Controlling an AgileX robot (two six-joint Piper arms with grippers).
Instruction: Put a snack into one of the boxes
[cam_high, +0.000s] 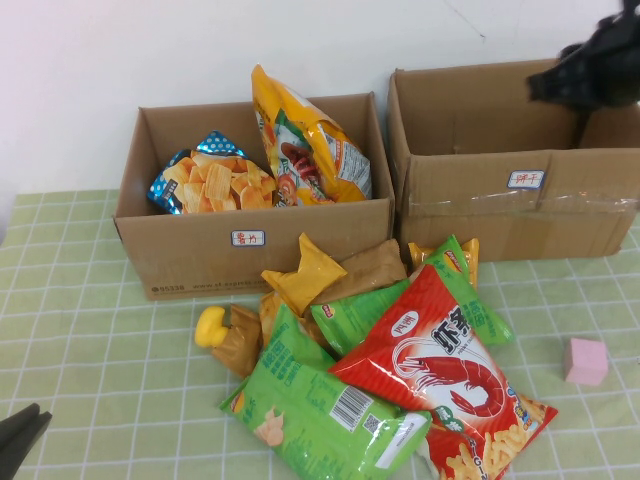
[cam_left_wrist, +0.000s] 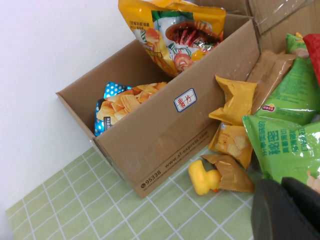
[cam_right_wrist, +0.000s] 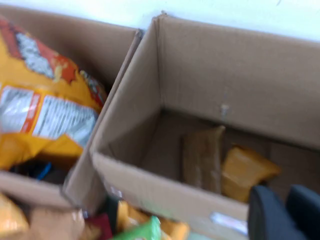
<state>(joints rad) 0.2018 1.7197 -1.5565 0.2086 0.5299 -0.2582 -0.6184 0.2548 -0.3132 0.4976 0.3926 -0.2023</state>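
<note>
High view: right gripper (cam_high: 590, 70) over right box (cam_high: 520, 215), left gripper (cam_high: 20, 435) parked; fingers' state unclear.

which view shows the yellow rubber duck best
Left wrist view: the yellow rubber duck sits mostly unobstructed beside the left box. The high view shows it smaller, partly tucked against a brown packet. The right wrist view misses it.

We only catch a dark sliver of the left gripper (cam_high: 20, 432) at the table's near-left corner and a blurry chunk of the right gripper (cam_high: 596, 62) over the right box (cam_high: 500, 200), while the red shrimp bag (cam_high: 445, 385) covers part of the green bags (cam_high: 350, 315) underneath.
</note>
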